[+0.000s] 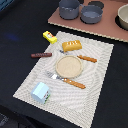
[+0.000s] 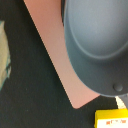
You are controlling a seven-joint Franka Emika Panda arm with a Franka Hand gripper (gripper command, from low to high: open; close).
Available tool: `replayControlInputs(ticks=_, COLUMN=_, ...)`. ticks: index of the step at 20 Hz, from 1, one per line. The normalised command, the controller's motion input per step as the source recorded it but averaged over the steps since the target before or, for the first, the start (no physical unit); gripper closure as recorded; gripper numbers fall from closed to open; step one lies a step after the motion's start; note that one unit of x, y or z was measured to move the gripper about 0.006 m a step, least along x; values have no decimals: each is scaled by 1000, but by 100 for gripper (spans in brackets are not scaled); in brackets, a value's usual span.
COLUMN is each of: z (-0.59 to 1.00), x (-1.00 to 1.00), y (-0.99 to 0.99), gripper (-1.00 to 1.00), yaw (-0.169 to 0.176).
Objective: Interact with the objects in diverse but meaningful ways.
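Observation:
In the exterior view, two dark grey pots (image 1: 69, 8) (image 1: 91, 14) stand on a pink board (image 1: 102, 27) at the back. A small yellow packet (image 1: 49, 36) lies on the dark table by the far corner of a woven placemat (image 1: 95, 80). On the mat are an orange ridged bread loaf (image 1: 71, 46) and, at the near corner, a pale blue carton (image 1: 41, 92). The wrist view looks down on a grey pot (image 2: 95, 40), the pink board's corner (image 2: 57, 60) and the yellow packet (image 2: 112, 119). No gripper or arm shows in either view.
A round tan plate (image 1: 68, 65) sits mid-mat, with a wooden-handled knife (image 1: 87, 58) beyond it and a fork (image 1: 67, 80) in front. A small brown bar (image 1: 41, 55) lies at the mat's edge. A pale bowl (image 1: 123, 16) and a dark lid (image 1: 96, 4) are on the board.

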Motion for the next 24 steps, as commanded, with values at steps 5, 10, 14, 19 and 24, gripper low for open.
replayControlInputs(ticks=5, z=0, x=-6, y=-868, gripper=-100, yaw=-9)
replayControlInputs(ticks=10, z=0, x=-30, y=-722, gripper=-100, yaw=-46)
replayControlInputs(ticks=14, z=49, x=5, y=-578, gripper=-100, yaw=-141)
replayControlInputs(ticks=19, z=6, x=0, y=-526, gripper=-100, yaw=-189)
replayControlInputs(ticks=24, z=12, x=-6, y=-488, gripper=-100, yaw=-210)
